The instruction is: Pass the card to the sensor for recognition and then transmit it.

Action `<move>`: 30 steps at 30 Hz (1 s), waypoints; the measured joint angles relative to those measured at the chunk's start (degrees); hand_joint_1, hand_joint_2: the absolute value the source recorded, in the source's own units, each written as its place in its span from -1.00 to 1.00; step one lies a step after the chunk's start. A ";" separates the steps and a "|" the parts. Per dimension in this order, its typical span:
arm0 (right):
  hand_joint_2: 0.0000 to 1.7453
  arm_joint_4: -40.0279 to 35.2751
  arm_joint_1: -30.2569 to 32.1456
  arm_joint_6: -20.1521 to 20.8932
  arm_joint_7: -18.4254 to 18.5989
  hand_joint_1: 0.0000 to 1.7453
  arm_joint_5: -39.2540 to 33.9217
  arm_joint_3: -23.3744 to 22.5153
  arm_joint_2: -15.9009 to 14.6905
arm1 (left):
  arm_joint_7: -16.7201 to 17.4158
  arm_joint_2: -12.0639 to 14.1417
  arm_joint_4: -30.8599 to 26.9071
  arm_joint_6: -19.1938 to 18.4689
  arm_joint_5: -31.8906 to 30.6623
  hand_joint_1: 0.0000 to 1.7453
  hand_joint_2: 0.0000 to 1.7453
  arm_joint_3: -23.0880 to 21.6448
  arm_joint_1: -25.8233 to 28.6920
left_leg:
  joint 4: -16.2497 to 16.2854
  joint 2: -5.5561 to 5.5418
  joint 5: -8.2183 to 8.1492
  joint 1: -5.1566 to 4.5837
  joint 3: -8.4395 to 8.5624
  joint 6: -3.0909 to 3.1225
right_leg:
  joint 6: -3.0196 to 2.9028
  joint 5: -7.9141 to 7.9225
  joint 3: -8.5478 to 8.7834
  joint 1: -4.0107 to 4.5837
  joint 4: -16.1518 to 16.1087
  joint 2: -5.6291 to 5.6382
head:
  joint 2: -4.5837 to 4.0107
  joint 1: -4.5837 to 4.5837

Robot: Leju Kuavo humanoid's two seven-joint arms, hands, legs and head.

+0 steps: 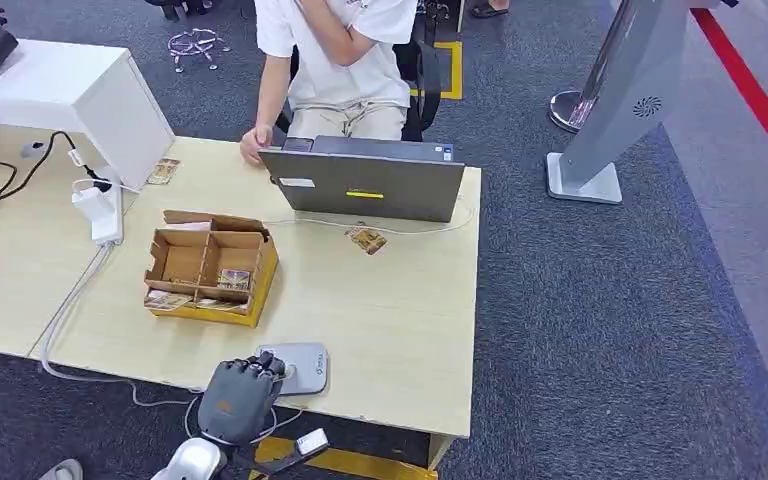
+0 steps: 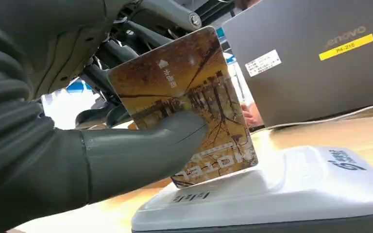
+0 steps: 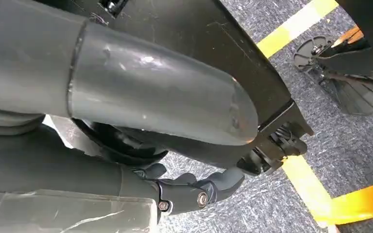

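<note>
The left hand (image 2: 102, 145) pinches the card (image 2: 184, 104) over the sensor (image 1: 298, 366); a cardboard box (image 1: 210, 265), a laptop (image 1: 365, 185) and a person (image 1: 335, 60) lie beyond. The right hand (image 3: 189, 187) hangs, curled, holding nothing.

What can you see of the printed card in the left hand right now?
The glossy rectangular card has rounded corners and a brown-gold print with white lettering and a small house icon. The left hand holds it, the thick grey thumb pressed on its printed face and dark fingers behind. It stands tilted, its lower edge at or just above the top of the pale grey card reader; contact is unclear. It looks intact and unbent.
</note>
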 joint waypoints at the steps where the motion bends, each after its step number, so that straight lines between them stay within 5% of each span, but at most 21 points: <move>1: -1.00 0.04 -0.01 0.00 0.00 -1.00 0.00 0.00 0.02 | -0.22 0.04 0.00 0.04 0.11 1.00 1.00 -0.07 -0.03 | 0.00 0.00 0.00 0.00 0.00 0.00 | 0.00 0.00 0.00 0.00 0.00 0.00 | 0.00 0.00; 6: -1.00 0.44 -0.05 0.00 -0.09 -1.00 0.02 0.00 0.02 | -1.03 0.15 0.00 -0.24 0.66 1.00 1.00 -0.64 -0.27 | 0.00 0.00 0.00 0.00 0.00 0.00 | 0.00 0.00 -0.01 0.00 0.00 0.00 | 0.00 0.00; 13: -1.00 1.05 -0.07 -0.02 -1.55 -1.00 -0.07 0.00 -0.26 | -0.70 0.63 0.22 -6.75 2.38 1.00 1.00 -0.72 -2.77 | 0.00 -0.01 0.00 0.00 0.02 0.00 | 0.00 0.01 0.04 0.00 0.00 -0.03 | 0.00 0.00; 18: -1.00 1.44 -0.02 -0.02 -2.12 -1.00 0.22 0.00 -0.66 | 1.64 2.71 -1.09 -0.80 1.88 1.00 1.00 -0.64 -5.03 | 0.01 -0.04 0.06 0.02 0.02 -0.03 | 0.00 0.01 0.00 0.01 0.00 -0.04 | 0.00 0.00; 21: -1.00 1.60 -0.06 -0.02 -2.12 -1.00 1.25 0.02 -0.88 | 2.03 4.42 -3.13 1.86 1.07 1.00 1.00 0.57 -9.26 | 0.00 -0.20 0.12 0.03 0.01 -0.04 | 0.00 0.02 0.05 0.02 0.02 -0.16 | 0.02 0.00; 30: -1.00 1.88 -0.07 0.00 -2.45 -1.00 2.60 0.44 -1.66 | -0.79 8.89 0.47 -0.28 -2.44 1.00 1.00 5.18 -28.66 | 0.01 -0.22 0.25 0.06 -0.01 -0.06 | -0.03 0.13 0.02 0.03 0.07 -0.15 | 0.00 0.00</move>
